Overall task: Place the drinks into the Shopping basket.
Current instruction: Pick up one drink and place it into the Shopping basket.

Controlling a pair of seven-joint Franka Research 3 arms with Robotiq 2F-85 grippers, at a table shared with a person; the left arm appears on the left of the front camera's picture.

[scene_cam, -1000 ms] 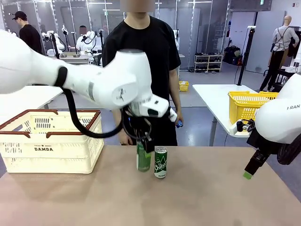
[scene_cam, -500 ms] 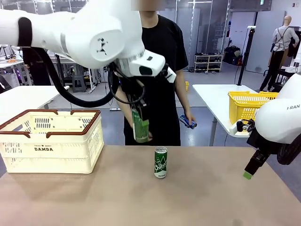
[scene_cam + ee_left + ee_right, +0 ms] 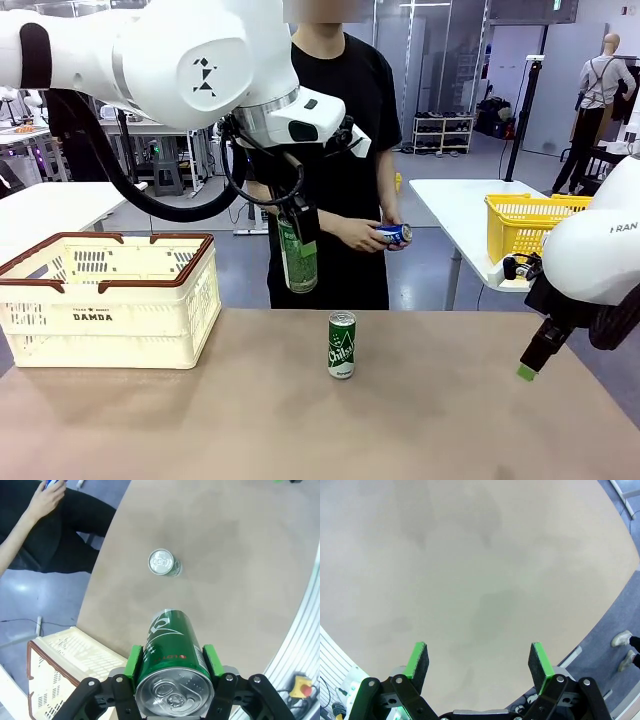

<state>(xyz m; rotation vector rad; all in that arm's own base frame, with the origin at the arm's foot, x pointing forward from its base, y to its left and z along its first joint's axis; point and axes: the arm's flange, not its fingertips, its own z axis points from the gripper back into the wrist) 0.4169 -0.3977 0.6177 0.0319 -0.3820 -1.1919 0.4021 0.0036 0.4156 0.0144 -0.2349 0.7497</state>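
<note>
Two green drinks show from the left wrist, and that camera gives what the front view cannot: the silver top and pull tab of the held can point(image 3: 172, 652), seated between the green pads point(image 3: 134, 659) of the left gripper point(image 3: 172, 661), which clamp its sides just below the rim. From the front the same can point(image 3: 298, 262) hangs upright in the air, clear of the table point(image 3: 300, 430) and off to the right of the basket, its white lettering running down the side but too small to read. The right gripper point(image 3: 479, 662) has its jaws spread wide over bare tabletop, holding and touching nothing; the front view places it point(image 3: 527, 372) low at the table's right side, well apart from the cans. Farther across, the second green can point(image 3: 342, 345) stands upright on its own, white script reading "Chils" before it curves out of sight. At the left the Shopping basket point(image 3: 110, 320) sits on the table, "DAMDA" printed on its cream side. Farthest off, beyond the table's far edge, the person's hands point(image 3: 352, 234) hold a blue can point(image 3: 393, 233) at waist height.
</note>
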